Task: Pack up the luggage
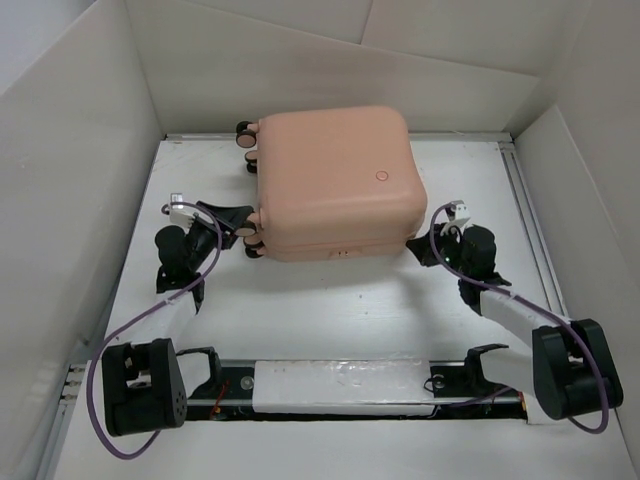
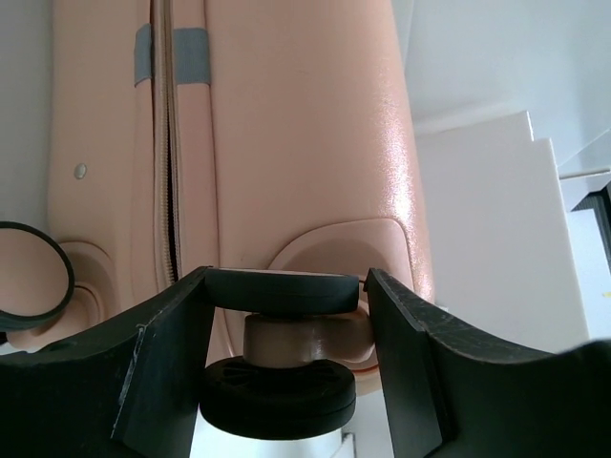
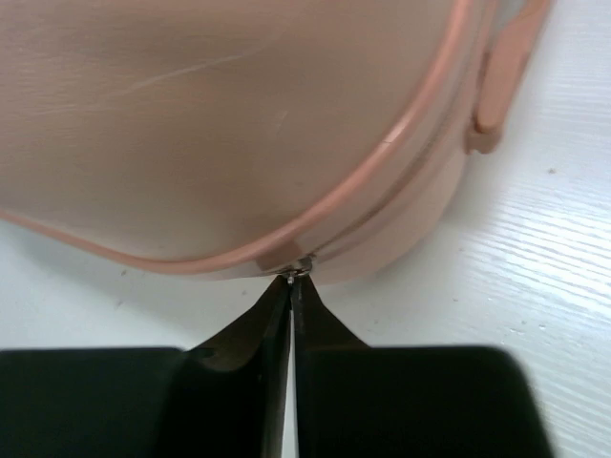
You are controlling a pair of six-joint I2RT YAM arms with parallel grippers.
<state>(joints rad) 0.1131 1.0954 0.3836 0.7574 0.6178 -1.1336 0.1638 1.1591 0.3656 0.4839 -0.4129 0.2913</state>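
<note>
The luggage (image 1: 330, 180) is a peach-pink hard-shell suitcase lying flat and closed in the middle of the table. My left gripper (image 1: 240, 224) is at its near left corner. In the left wrist view the left gripper (image 2: 286, 286) is shut on a black-and-pink caster wheel (image 2: 291, 339), one finger against each side. My right gripper (image 1: 420, 244) is at the near right corner. In the right wrist view the right gripper (image 3: 291, 282) is pinched together on a small metal zipper pull (image 3: 299, 270) at the seam of the luggage (image 3: 239, 114).
White cardboard walls (image 1: 90, 150) enclose the table on the left, back and right. Two more caster wheels (image 1: 246, 132) stick out at the far left corner. A side handle (image 3: 496, 81) protrudes from the shell. Grey tape (image 2: 189, 52) crosses the zipper seam.
</note>
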